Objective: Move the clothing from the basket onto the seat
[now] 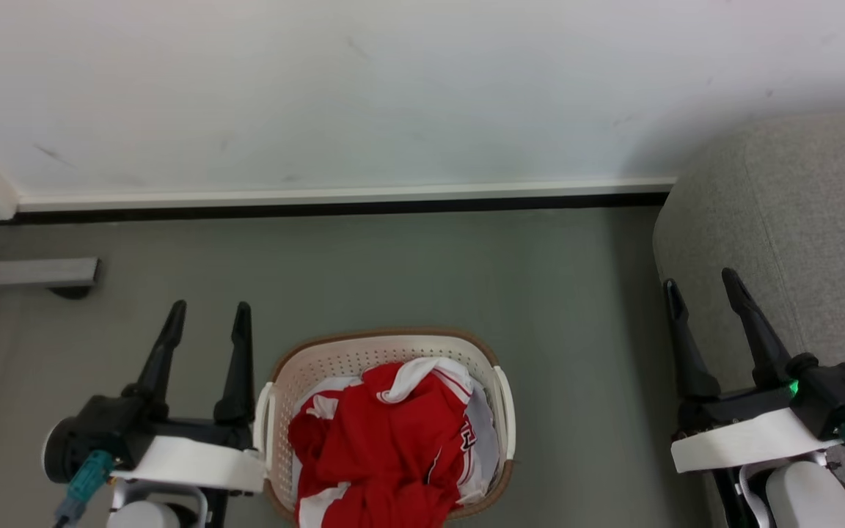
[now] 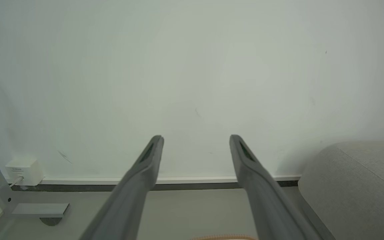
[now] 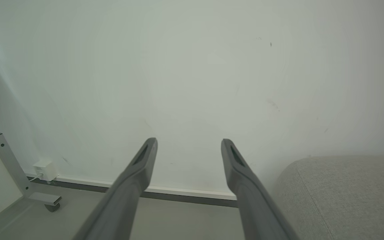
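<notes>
Both finger pairs stand wide w/ nothing btwn them. L gripper (image 1: 210,306) and R gripper (image 1: 700,280) each point up-view toward the wall (image 1: 320,88), L over bare floor (image 1: 408,271), R over the seat's edge. You hold nothing yet.

The clothing (image 1: 386,440) sits heaped in the basket (image 1: 342,361), w/ the white-trimmed jersey on top and plain red bunched at near-left. The basket stands on the floor btwn your two arms but isn't centred. Its left handle (image 1: 264,414) shows just beside the L gripper's white wrist, while the R gripper is well apart across a strip of floor. So the L arm is nearer, by my read.

Key relation: the pile lies to the right of the L fingers and back toward you, lower in head view than the tips. The tips reach past the basket's far rim. In left wrist view a sliver of brown rim (image 2: 225,237) sits at the bottom edge, right of centre, so the basket is under and right of the fingers, not ahead. You'd prob. need to pull back, swing right and tip down before closing.

The pile's long axis runs approx near-far, and its near end is cut off by the frame edge.

The seat (image 1: 796,220) is at far right, and the R gripper overlaps its edge in head view. Drop-off means a rightward carry.
</notes>
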Tool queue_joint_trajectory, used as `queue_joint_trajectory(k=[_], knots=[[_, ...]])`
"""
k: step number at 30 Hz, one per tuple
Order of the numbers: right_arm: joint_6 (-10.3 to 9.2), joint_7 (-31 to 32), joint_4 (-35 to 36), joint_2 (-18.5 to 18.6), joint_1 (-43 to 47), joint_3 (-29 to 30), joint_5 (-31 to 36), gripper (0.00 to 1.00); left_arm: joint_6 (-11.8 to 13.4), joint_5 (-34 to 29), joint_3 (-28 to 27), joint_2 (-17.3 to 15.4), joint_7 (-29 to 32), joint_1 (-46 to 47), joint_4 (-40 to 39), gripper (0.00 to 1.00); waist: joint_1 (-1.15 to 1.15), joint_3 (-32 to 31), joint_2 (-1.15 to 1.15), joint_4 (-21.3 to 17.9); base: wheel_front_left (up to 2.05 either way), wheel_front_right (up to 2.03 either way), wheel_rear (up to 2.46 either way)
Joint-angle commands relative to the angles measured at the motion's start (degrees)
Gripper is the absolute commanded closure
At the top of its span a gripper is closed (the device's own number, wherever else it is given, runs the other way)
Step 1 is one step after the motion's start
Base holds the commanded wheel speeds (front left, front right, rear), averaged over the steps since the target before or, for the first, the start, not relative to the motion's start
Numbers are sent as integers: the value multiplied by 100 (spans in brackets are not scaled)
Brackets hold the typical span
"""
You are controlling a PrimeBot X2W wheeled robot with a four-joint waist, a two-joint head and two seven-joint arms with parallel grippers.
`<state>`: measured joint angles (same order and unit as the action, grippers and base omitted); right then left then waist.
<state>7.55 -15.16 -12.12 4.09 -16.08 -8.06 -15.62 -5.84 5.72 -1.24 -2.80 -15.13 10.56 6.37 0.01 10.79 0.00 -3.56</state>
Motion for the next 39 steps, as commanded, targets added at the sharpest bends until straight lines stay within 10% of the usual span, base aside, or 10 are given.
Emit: queue_joint_trajectory(k=[1,18,39], knots=[[-12,1,42,45,-88,26,62,0,-16,89,0,-18,-5,76,3,0,-1,185,0,-43,0,0,0],[-12,2,471,90,-757,133,29,0,-158,106,214,-55,-4,1109,908,0,-1,1365,0,-261,0,0,0],[-12,2,989,13,-1205,276,-10,0,-157,366,740,-389,870,2983,4466,0,-1,2345,0,-801,0,0,0]])
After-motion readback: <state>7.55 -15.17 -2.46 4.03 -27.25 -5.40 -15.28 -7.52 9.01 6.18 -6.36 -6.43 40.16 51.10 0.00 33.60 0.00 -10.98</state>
